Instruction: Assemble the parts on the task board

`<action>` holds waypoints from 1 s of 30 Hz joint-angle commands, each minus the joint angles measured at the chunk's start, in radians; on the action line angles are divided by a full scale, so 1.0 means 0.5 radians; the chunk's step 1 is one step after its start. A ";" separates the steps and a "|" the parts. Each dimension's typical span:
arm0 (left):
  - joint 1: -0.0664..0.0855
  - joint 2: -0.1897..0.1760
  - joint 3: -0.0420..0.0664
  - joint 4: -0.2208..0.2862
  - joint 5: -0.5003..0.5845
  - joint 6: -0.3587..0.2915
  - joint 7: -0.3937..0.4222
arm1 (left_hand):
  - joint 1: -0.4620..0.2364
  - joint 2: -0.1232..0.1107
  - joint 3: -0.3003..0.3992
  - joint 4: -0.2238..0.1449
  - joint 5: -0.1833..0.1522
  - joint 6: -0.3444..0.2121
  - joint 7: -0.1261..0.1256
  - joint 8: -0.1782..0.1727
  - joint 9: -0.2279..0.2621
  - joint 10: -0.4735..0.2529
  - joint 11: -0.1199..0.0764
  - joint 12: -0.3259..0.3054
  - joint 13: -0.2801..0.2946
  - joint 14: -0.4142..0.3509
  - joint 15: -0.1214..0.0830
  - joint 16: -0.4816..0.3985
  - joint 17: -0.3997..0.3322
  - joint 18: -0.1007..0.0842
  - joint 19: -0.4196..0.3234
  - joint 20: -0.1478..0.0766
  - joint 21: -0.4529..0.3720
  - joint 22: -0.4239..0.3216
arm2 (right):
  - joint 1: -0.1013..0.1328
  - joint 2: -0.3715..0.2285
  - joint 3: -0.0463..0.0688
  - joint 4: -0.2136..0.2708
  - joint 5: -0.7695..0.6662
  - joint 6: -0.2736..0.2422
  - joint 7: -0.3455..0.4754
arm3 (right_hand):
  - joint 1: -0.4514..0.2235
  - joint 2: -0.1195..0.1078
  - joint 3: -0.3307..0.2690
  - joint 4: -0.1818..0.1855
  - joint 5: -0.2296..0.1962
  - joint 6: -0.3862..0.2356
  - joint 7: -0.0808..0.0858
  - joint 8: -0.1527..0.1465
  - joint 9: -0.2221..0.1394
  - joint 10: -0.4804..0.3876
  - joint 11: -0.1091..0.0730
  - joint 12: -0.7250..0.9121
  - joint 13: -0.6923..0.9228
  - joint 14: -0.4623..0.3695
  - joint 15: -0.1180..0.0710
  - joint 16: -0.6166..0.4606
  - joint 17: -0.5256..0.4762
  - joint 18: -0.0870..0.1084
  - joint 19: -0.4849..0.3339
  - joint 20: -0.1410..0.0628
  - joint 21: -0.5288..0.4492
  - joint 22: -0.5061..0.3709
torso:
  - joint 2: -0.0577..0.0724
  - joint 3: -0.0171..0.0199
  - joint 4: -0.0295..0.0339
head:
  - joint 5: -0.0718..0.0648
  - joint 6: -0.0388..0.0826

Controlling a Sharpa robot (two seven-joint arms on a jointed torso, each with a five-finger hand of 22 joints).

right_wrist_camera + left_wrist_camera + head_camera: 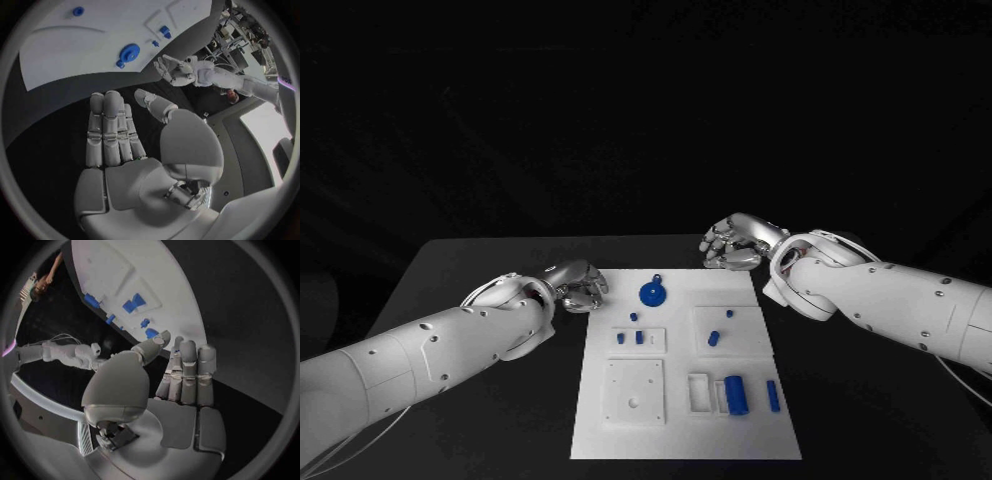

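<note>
here left hand [577, 285] part-curled, empty, beside task board [687, 440] far corner; right hand [737, 243] likewise empty, fingers part curled, beyond board; blue parts [653, 293] on board.

The left arm [430, 350] reaches in from the near left, its robot hand [574, 285] empty, with bent fingers [187, 370] lying side by side. The right arm [906, 305] comes in from the right, bent at the wrist, and its robot hand [737, 243] is likewise empty, with fingers [109, 130] bent together and the thumb set apart.
</note>
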 commanded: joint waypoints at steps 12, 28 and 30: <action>0.050 -0.259 0.064 0.348 1.480 0.054 0.524 | -0.276 0.029 -0.246 -0.049 -0.003 -0.039 0.004 0.067 0.052 -0.140 0.068 0.056 0.011 -0.228 0.092 -0.601 -0.315 0.102 -0.257 0.078 -0.457 -0.238 | -0.081 -0.183 -0.017 0.082 -0.402 0.148 -0.043 | 0.031 0.019 -0.066 -0.037 -0.054 0.075 -0.030 0.021 0.038 0.059 -0.028 -0.044 0.069 0.095 -0.044 0.256 0.150 0.029 0.152 -0.106 0.210 0.146 | -0.018 0.0028 -0.005 | -0.056 0.017; 0.049 -0.297 0.064 0.458 1.735 0.093 0.588 | -0.239 0.055 -0.397 -0.058 0.001 -0.138 0.006 0.039 0.021 -0.261 0.100 -0.082 -0.124 -0.596 0.341 -1.161 -0.497 0.066 -0.658 0.319 -0.829 -0.373 | -0.195 -0.171 -0.113 0.104 -0.775 0.087 -0.145 | 0.088 -0.071 0.028 0.026 -0.304 0.053 -0.035 -0.018 0.013 -0.082 0.039 -0.228 0.004 0.062 0.018 0.345 0.154 0.029 0.157 -0.119 0.240 0.172 | -0.053 -0.0023 -0.006 | -0.098 0.012; 0.049 -0.294 0.064 0.458 1.746 0.097 0.588 | -0.231 0.062 -0.396 -0.057 0.001 -0.135 0.007 0.041 0.021 -0.254 0.099 -0.081 -0.127 -0.588 0.341 -1.166 -0.497 0.070 -0.656 0.321 -0.830 -0.373 | -0.210 -0.162 -0.113 0.097 -0.815 0.079 -0.164 | 0.109 -0.088 0.052 0.036 -0.331 0.042 -0.032 -0.027 0.007 -0.044 0.029 -0.216 0.009 0.068 0.008 0.356 0.152 0.029 0.165 -0.123 0.245 0.174 | -0.054 -0.0029 -0.004 | -0.097 0.007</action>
